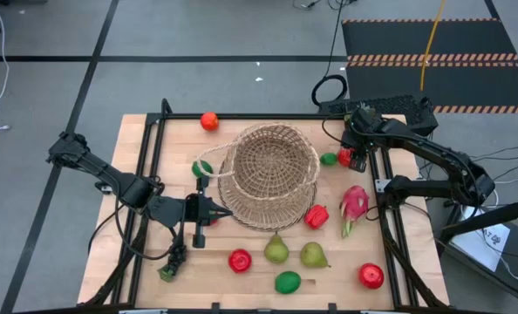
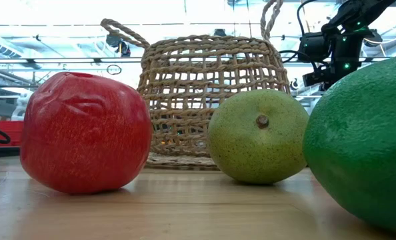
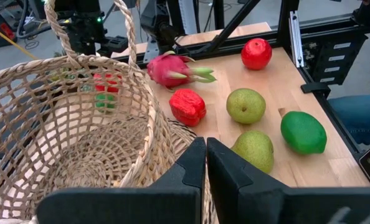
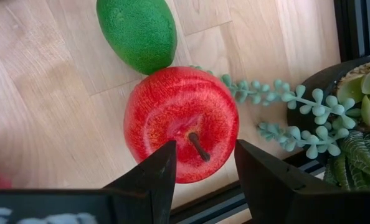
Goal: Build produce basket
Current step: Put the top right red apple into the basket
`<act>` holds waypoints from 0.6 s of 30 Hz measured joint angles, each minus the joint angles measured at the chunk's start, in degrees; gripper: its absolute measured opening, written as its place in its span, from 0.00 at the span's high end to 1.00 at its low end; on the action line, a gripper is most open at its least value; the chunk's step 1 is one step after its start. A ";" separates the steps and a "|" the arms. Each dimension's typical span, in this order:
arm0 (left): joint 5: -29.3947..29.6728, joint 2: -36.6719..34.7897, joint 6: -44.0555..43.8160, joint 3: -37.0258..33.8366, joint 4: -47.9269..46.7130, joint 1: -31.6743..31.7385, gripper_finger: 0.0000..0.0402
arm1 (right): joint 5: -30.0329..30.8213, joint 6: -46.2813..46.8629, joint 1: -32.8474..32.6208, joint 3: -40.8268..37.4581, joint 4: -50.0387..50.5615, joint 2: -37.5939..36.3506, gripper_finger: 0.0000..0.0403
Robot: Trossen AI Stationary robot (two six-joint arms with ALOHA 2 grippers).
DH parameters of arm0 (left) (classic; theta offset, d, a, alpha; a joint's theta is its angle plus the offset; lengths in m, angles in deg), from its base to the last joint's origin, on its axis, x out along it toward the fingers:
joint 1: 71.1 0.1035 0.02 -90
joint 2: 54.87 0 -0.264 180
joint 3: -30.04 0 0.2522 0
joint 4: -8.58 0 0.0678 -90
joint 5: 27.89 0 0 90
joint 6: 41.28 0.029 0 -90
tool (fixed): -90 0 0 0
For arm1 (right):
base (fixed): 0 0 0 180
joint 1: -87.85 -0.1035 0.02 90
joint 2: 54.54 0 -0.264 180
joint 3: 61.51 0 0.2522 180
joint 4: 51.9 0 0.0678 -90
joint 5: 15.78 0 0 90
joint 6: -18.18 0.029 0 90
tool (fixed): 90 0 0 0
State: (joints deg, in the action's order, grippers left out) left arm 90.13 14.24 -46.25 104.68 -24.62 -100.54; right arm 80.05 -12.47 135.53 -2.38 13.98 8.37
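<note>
Tan woven wicker basket (image 1: 269, 177), round, open-weave, with thin arched handle: stands upright at the middle of the pale wooden table (image 1: 146, 262), mouth facing up.

Left gripper (image 1: 222, 212): at the basket's near-left rim, fingers (image 3: 191, 177) pressed together with no gap, holding nothing visible.

Right gripper (image 1: 357, 160): at the far right edge of the table, fingers (image 4: 154, 171) parted just above a red toy apple with a dark stem (image 4: 182, 122).

Green lime (image 4: 137, 30): touching that apple, on the basket side.

Trailing succulent in a dark pot (image 4: 334, 118): just beside the apple, its beaded stems lying against the fruit, crowding the gripper on that side.

Pink dragon fruit with green tips (image 1: 353, 206): right of the basket.

Crinkled red fruit (image 1: 316, 215): just beside the basket's near-right rim.

Two green pears (image 1: 276, 249) (image 1: 312, 255): near the front edge, side by side.

Red round fruit (image 1: 240, 260), large green lime (image 1: 287, 282), red apple (image 1: 371, 276): front row.

Orange-red fruit (image 1: 208, 121): far edge, left of the basket.

Black frame rails (image 1: 146, 174): along the table's sides.
</note>
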 joint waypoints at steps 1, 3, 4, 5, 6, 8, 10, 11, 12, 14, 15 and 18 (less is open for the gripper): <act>0.01 0.00 0.00 0.00 0.00 -0.01 0.95 | 0.00 0.00 0.00 0.00 0.00 0.00 0.62; 0.01 0.00 0.00 0.00 0.00 -0.01 0.95 | 0.02 0.01 0.00 0.00 0.01 0.00 0.62; 0.00 0.00 0.00 0.00 0.00 -0.01 0.95 | 0.01 0.00 0.00 0.00 0.00 0.00 0.62; 0.00 0.00 0.00 0.02 0.00 -0.01 0.95 | 0.02 0.02 0.00 0.00 0.00 0.00 0.62; -0.01 0.00 0.00 0.00 0.00 -0.01 0.95 | 0.02 0.17 0.00 0.00 0.02 0.00 0.62; 0.00 0.00 0.00 0.00 0.00 0.00 0.95 | 0.02 0.22 0.00 0.00 0.14 0.02 0.62; 0.01 0.00 0.02 0.00 0.01 0.00 0.95 | 0.02 0.23 0.00 0.00 0.26 0.02 0.62; 0.01 0.00 0.02 0.00 0.01 0.00 0.95 | 0.02 0.32 0.00 0.00 0.24 0.02 0.62; 0.01 0.00 0.01 0.00 0.01 0.00 0.95 | 0.01 0.42 0.00 0.00 0.30 0.02 0.62; 0.01 0.00 0.02 0.00 0.02 -0.01 0.95 | -0.02 0.44 0.00 0.00 0.46 0.17 0.62; -0.02 0.00 0.02 0.00 0.02 -0.01 0.95 | -0.02 0.47 0.00 0.00 0.42 0.30 0.62; 0.01 0.00 0.02 0.00 0.02 -0.01 0.95 | -0.04 0.64 0.00 0.00 0.42 0.93 0.62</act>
State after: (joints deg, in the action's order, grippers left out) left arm 90.14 14.24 -46.23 104.68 -24.60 -100.55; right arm 80.00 -11.84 135.53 -2.38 14.39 9.30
